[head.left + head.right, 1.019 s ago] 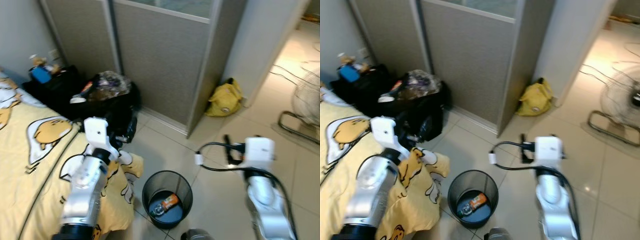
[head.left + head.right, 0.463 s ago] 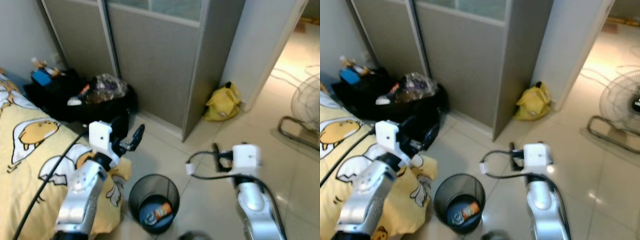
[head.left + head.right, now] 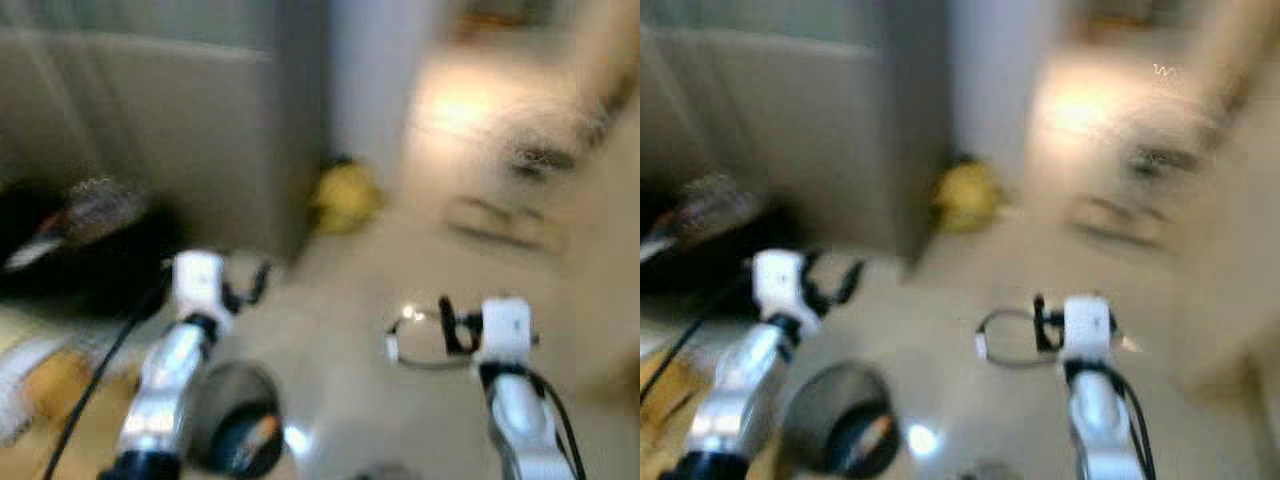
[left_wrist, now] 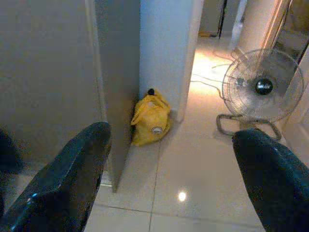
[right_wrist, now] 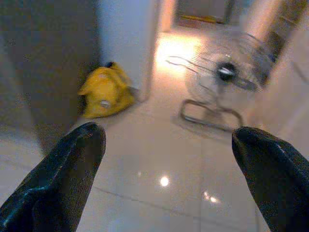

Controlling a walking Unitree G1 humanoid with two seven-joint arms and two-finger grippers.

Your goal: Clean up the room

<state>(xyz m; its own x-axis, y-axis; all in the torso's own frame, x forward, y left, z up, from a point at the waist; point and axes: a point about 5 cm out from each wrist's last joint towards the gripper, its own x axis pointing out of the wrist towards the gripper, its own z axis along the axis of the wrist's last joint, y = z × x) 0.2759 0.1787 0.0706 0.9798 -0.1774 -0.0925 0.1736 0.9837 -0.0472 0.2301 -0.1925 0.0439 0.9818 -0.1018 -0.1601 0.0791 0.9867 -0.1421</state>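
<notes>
The head views are blurred. A black mesh waste bin stands on the floor at the lower left, with an orange item inside it. My left gripper hovers above and behind the bin; its fingers are spread wide with nothing between them. My right gripper is held out over bare tiles to the right, open and empty as well. A yellow bag slumps against the foot of the grey partition.
A pedestal fan stands on the shiny tiles near the doorway, right of the yellow bag. A dark heap of bags lies at the left wall. The yellow bedding fills the lower left corner.
The whole picture has swung and blurred, so the camera is turning; the bin now sits further left. Both arms have moved and are still moving, with open fingers.
</notes>
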